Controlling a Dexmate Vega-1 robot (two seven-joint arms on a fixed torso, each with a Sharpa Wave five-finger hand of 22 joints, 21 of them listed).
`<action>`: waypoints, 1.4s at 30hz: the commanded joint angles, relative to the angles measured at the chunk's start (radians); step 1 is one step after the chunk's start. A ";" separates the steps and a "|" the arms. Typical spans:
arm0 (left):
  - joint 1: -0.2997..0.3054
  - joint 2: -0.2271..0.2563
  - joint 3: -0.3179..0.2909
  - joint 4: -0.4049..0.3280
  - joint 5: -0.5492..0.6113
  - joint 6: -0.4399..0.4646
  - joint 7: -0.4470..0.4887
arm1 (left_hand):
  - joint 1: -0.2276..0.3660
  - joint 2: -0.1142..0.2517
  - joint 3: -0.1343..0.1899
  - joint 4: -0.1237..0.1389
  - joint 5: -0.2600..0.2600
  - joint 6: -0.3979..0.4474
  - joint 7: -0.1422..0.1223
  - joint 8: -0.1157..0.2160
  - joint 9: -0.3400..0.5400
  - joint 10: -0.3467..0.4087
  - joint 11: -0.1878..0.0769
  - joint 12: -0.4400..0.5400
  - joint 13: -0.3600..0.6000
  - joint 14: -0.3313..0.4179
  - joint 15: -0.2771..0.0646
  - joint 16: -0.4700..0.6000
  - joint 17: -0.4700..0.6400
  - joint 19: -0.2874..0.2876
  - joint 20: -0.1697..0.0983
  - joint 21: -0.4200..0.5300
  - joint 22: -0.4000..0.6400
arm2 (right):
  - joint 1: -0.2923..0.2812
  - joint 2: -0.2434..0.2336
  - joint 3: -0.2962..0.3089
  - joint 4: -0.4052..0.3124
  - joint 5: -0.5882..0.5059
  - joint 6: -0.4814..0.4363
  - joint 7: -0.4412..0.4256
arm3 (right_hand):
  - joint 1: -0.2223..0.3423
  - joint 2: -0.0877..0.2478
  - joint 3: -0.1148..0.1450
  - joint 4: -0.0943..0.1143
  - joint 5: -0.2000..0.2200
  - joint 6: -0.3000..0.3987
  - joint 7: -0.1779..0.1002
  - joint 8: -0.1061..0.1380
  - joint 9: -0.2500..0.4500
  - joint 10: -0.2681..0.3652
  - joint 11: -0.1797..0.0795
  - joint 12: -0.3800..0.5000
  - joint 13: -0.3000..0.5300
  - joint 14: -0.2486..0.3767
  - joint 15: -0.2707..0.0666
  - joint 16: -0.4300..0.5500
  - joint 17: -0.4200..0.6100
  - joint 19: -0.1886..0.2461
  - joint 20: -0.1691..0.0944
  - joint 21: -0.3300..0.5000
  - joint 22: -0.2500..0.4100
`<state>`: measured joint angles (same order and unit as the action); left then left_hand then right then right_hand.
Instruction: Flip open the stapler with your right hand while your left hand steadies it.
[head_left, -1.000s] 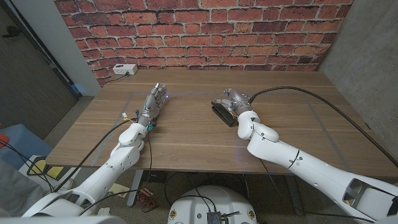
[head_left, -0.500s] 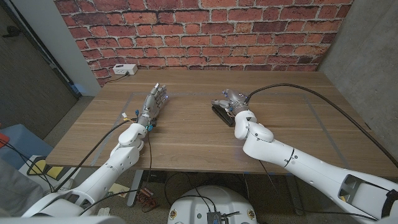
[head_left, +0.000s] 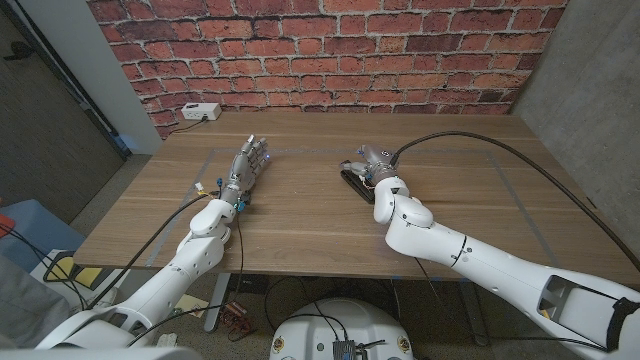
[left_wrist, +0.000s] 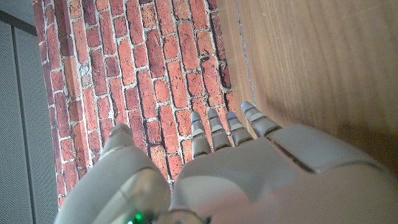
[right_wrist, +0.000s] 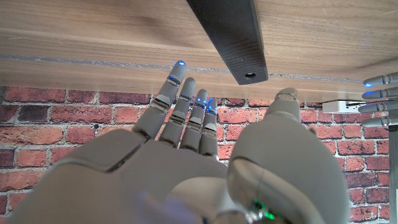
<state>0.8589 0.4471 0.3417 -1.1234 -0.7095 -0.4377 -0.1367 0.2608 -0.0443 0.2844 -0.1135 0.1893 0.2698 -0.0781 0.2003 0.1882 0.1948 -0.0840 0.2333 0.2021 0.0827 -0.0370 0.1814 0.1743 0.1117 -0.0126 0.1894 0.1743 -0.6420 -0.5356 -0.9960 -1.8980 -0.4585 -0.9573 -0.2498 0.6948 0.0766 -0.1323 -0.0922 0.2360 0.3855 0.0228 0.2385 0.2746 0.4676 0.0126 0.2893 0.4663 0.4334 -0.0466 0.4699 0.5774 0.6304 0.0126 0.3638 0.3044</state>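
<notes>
We see the right hand (head_left: 370, 160) at the black stapler (head_left: 357, 181) near the table's (head_left: 300, 225) middle, fingers straight and holding nothing; whether it touches we cannot tell. The left hand (head_left: 246, 164) stands well apart to the stapler's left, fingers extended, empty. A white box (head_left: 200, 112) sits by the brick wall (head_left: 330, 50).

A wooden table (head_left: 300, 215) runs wide across the room, with faint pale lines marked on its top. Behind it there's a red brick wall (head_left: 330, 50) from side to side. At the far left corner of the table, right against the bricks, sits a small white box (head_left: 201, 112) with a cable trailing off it. Grey panels flank the brick on both sides, and something blue (head_left: 25, 225) lies on the floor, left.
</notes>
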 joint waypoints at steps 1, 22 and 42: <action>0.002 -0.002 -0.002 0.009 -0.004 -0.006 -0.008 | -0.001 0.001 -0.003 0.001 0.003 0.011 -0.005 0.001 0.003 0.005 0.003 0.004 0.003 0.008 -0.056 0.005 0.003 0.002 -0.003 0.007 0.003 | 0.031 0.015 -0.041 0.019 -0.024 -0.057 0.024 | -0.007 0.002 -0.004 0.003 -0.006 -0.007 0.010 0.009 0.007 -0.007 0.001 0.006 0.009 -0.005 -0.043 -0.004 0.005 -0.005 0.002 0.000 0.004; 0.006 0.003 -0.001 -0.003 -0.003 0.010 0.002 | -0.002 0.004 -0.004 0.001 0.003 0.014 -0.002 0.000 0.003 0.006 0.004 0.002 0.003 0.009 -0.056 0.005 0.003 0.001 -0.005 0.006 0.003 | 0.077 0.021 -0.087 0.035 0.005 -0.117 0.058 | 0.019 0.026 0.011 -0.009 -0.009 0.010 0.042 0.027 0.028 0.016 0.014 0.032 0.047 0.049 -0.022 0.002 0.009 0.038 0.009 0.032 0.003; -0.003 -0.010 -0.001 0.027 -0.010 -0.002 -0.015 | -0.003 0.005 -0.005 0.000 0.003 0.014 0.000 -0.001 0.003 0.005 0.004 0.000 0.003 0.010 -0.054 0.005 0.003 -0.001 -0.003 0.006 0.003 | 0.120 0.022 -0.136 0.047 0.013 -0.144 0.068 | 0.045 0.040 0.027 -0.021 -0.023 0.050 0.042 0.048 0.035 0.081 0.017 0.056 0.065 0.095 -0.042 0.005 0.008 0.054 -0.004 0.047 -0.009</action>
<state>0.8610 0.4425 0.3403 -1.1093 -0.7160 -0.4320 -0.1421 0.2609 -0.0444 0.2841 -0.1138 0.1893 0.2785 -0.0799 0.2003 0.1883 0.1961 -0.0824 0.2324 0.2021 0.0844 -0.0353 0.1814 0.1742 0.1103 -0.0140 0.1894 0.1743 -0.5465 -0.5141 -1.1052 -1.8576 -0.4524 -1.0872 -0.1903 0.7308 0.1148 -0.1098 -0.1146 0.2176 0.4237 0.0642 0.2780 0.3044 0.5401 0.0301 0.3406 0.5264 0.5182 -0.0517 0.4702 0.5818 0.6754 0.0074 0.4031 0.2968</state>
